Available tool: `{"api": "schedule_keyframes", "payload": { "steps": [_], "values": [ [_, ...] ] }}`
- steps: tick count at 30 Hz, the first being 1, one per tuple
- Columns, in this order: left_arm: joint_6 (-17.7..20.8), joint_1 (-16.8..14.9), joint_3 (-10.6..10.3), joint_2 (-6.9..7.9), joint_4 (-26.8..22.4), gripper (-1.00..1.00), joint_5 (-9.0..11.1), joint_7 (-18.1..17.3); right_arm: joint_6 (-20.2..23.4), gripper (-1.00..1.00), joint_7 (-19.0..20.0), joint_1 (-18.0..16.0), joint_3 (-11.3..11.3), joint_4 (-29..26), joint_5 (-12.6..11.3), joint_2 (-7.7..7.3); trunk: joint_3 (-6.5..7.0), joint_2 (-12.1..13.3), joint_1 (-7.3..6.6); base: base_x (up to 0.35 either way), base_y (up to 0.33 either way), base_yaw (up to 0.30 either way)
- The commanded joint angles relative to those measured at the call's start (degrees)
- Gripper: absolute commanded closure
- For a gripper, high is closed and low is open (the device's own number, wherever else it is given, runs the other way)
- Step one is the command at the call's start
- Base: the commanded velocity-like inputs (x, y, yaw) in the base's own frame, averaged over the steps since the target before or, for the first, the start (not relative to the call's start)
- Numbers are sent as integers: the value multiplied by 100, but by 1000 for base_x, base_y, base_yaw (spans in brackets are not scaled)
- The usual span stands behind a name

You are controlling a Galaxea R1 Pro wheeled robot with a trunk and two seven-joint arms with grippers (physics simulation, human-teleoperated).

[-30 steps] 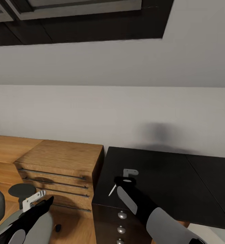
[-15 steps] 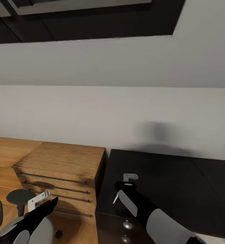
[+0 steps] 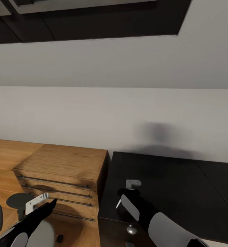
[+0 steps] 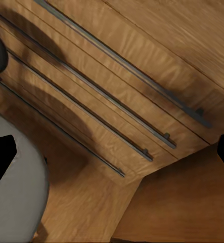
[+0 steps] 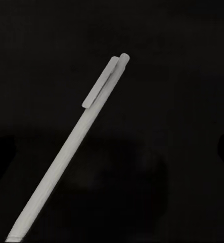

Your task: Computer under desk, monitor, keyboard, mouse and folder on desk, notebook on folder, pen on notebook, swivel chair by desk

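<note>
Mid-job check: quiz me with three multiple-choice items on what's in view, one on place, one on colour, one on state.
1. The pen is seen against:
A the black desk
B the wooden drawer chest
C the floor

2. The pen is:
A blue
B white
C red

3. The left gripper has its jaws:
A shut on the pen
B shut, empty
C open

Answers:
1 A, the right wrist view shows it over the black desk top.
2 B, its barrel and clip are pale white.
3 C, the fingertips sit wide apart with nothing between.
</note>
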Motion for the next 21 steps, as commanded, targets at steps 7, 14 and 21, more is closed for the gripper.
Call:
{"api": "schedule_keyframes", "payload": {
  "steps": [7,14,21],
  "values": [
    [6,1,245,-18,-13,-100,75,37,123,-100,-37,-11,17,6,-38,0,-60,-125,67,0,0,0],
    [12,1,275,-20,-13,-100,75,36,93,-100,-43,-6,39,-50,-40,0,-60,-125,67,0,0,0],
    [12,1,276,-20,-13,-100,75,36,83,-100,-46,-6,35,-73,-39,0,-60,-125,67,0,0,20]
  ]
}}
